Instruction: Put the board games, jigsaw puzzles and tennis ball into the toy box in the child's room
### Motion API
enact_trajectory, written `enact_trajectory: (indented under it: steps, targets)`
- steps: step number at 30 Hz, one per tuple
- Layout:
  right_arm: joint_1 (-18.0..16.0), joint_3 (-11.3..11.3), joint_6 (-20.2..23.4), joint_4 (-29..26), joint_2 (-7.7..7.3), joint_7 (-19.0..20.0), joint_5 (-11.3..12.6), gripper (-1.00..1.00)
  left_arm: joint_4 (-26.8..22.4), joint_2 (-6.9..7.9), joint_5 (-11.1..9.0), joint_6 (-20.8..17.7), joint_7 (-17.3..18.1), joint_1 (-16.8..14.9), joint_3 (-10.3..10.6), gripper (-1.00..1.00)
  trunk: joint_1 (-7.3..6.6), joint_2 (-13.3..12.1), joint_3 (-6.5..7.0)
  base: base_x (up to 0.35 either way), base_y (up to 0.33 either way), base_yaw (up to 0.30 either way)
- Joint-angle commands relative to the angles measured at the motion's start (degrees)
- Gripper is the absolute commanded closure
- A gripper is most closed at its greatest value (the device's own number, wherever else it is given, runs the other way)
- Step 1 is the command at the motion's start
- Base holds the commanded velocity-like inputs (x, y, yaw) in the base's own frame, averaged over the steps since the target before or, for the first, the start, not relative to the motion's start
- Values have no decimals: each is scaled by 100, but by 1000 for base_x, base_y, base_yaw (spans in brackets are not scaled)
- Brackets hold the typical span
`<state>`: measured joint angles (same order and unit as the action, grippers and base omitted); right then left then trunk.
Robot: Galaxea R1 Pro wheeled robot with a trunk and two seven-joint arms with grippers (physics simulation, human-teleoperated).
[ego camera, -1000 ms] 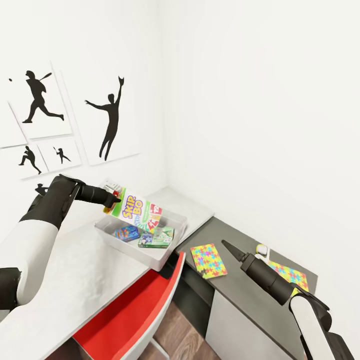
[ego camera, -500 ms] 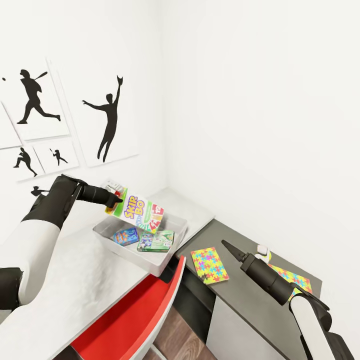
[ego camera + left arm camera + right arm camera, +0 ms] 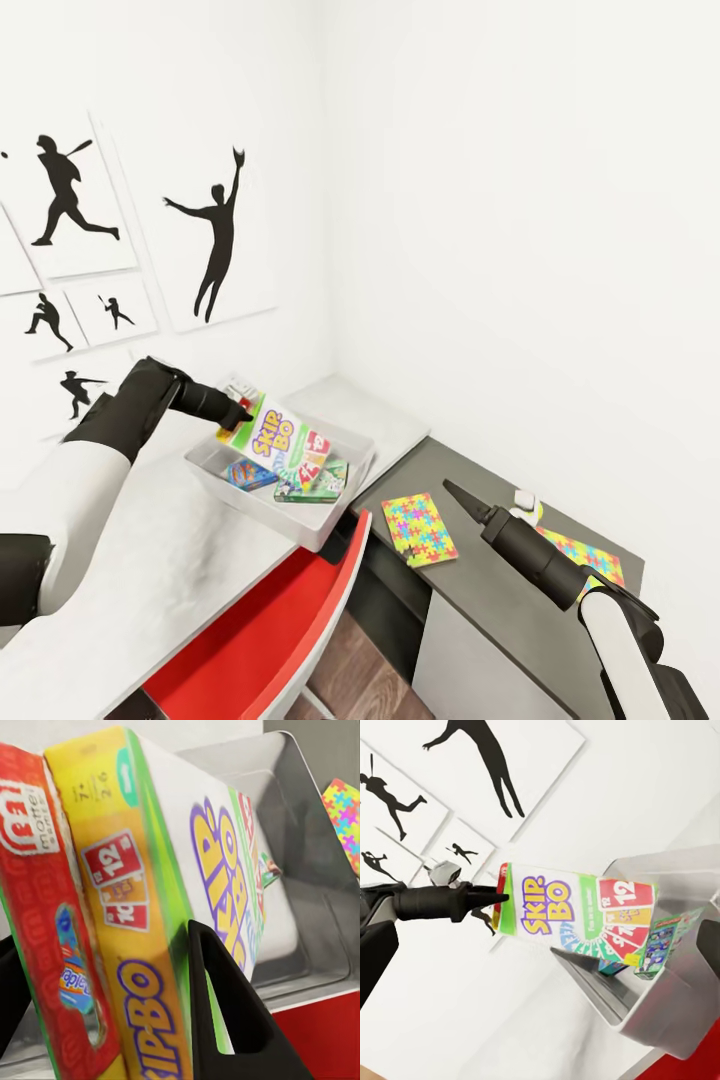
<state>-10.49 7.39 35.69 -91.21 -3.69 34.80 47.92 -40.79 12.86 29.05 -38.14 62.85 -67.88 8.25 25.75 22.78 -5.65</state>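
Two work surfaces meet at the room corner: a pale grey table (image 3: 150,560) under the left arm and a lower dark grey desk (image 3: 480,580) under the right arm. White walls close both far edges; black sports silhouette pictures (image 3: 215,235) hang on the left wall. A red chair (image 3: 270,640) is tucked against the near edge of the pale table, its back rising just below the toy box (image 3: 330,522).

Toy box: sits at the pale table's corner nearest the dark desk, rim free on all sides. Two board games (image 3: 300,482) lie flat on its floor, a blue one and a green one.

Left gripper (image 3: 240,417): pinches the Skip-Bo board game (image 3: 285,447) by one short end, a finger (image 3: 232,1020) pressed on the printed cover. Box is tilted, lower end dipping inside the toy box above the two flat games.

Right gripper (image 3: 456,495): hovers over the dark desk, holding nothing; fingers are spread wide open.

Jigsaw puzzles: one (image 3: 417,529) lies flat just beside the right gripper, toward the toy box; a second (image 3: 585,557) lies beyond the right forearm. Tennis ball (image 3: 535,513) rests between the second puzzle and the wall, partly hidden by the arm.
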Motion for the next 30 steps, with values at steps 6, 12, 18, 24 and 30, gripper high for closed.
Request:
enact_trajectory:
  steps: [6, 12, 18, 24, 30]
  targets:
    - [-5, 0, 41, -2, 0, 1, 34, -100, 83, -71, 26, -38, 27, -6, 19, 100, 3, 14, -56, 0, 0, 0]
    - [-5, 1, 35, -2, 0, 1, 34, -100, 224, -155, 31, -32, 25, -6, 23, 100, 3, 14, -107, 0, 0, 0]
    - [-5, 3, 34, -2, 0, 1, 34, -100, 276, -231, 31, -36, 0, -6, 66, 100, 3, 14, -159, 0, 0, 0]
    - [-5, 2, 34, -2, 0, 1, 35, -100, 281, -239, 31, -34, -14, -6, 132, 100, 3, 14, -210, 0, 0, 0]
    - [-5, 0, 27, -2, 0, 6, 36, -100, 282, -240, 24, -28, -24, -6, 140, 100, 3, 14, -262, 0, 0, 0]
